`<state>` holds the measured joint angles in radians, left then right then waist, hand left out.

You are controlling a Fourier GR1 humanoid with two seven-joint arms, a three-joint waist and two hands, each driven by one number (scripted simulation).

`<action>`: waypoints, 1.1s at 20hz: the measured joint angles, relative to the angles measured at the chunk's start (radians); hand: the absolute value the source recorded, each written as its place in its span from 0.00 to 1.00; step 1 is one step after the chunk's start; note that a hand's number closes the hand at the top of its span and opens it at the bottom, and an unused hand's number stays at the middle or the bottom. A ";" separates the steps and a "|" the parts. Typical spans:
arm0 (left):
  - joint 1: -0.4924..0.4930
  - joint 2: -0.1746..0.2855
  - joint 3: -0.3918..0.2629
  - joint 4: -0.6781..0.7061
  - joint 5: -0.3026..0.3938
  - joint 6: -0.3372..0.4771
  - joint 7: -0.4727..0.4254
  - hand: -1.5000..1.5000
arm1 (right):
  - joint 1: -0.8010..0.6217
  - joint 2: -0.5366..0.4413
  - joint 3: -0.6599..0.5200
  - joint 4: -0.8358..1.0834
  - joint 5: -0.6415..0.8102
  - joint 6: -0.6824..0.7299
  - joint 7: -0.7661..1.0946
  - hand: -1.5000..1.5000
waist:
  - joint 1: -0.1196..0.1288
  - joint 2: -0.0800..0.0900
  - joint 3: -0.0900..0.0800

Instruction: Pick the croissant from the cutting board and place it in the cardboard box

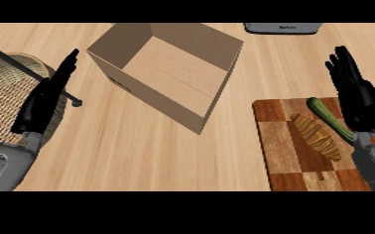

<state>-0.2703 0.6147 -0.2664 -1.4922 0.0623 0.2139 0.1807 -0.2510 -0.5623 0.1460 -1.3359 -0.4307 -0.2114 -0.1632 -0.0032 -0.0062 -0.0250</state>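
Observation:
A golden-brown croissant [316, 136] lies on the checkered wooden cutting board [282, 144] at the lower right. My right hand [353, 96] hovers just right of it at the board's far edge, fingers straight and pointing away, holding nothing. An open cardboard box [170, 72] stands at the upper middle of the counter, its inside bare. My left hand [45, 99] shows at the far left with straight fingers pointing up, resting over a wicker basket.
A green cucumber [328, 115] lies on the board next to the croissant, between it and my right hand. A wicker basket [16, 96] with a dark handle sits at the left edge. A grey appliance [282, 28] stands at the back right.

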 measured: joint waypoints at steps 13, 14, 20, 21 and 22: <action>0.176 -0.132 0.040 0.014 0.041 0.079 -0.100 0.50 | -0.040 -0.059 -0.039 0.118 -0.010 0.357 -0.258 0.00 | 0.023 0.009 0.024; 0.181 -0.140 0.041 0.006 0.039 0.083 -0.097 0.50 | -0.044 -0.051 -0.050 0.158 -0.011 0.389 -0.298 0.00 | 0.022 0.009 0.024; 0.214 -0.167 0.042 -0.004 0.022 0.092 -0.105 0.50 | -0.073 -0.168 -0.039 0.276 0.137 0.523 -0.455 0.00 | 0.020 0.009 0.026; 0.212 -0.171 0.039 -0.006 0.019 0.093 -0.104 0.50 | -0.085 -0.202 -0.031 0.284 0.174 0.529 -0.466 0.00 | 0.021 0.010 0.026; 0.214 -0.175 0.035 -0.011 0.013 0.098 -0.101 0.50 | -0.093 -0.237 -0.023 0.289 0.210 0.535 -0.477 0.00 | 0.022 0.010 0.026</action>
<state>-0.0561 0.4397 -0.2311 -1.5036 0.0751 0.3122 0.0796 -0.3441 -0.7988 0.1225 -1.0467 -0.2205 0.3232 -0.6402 0.0187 0.0035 0.0008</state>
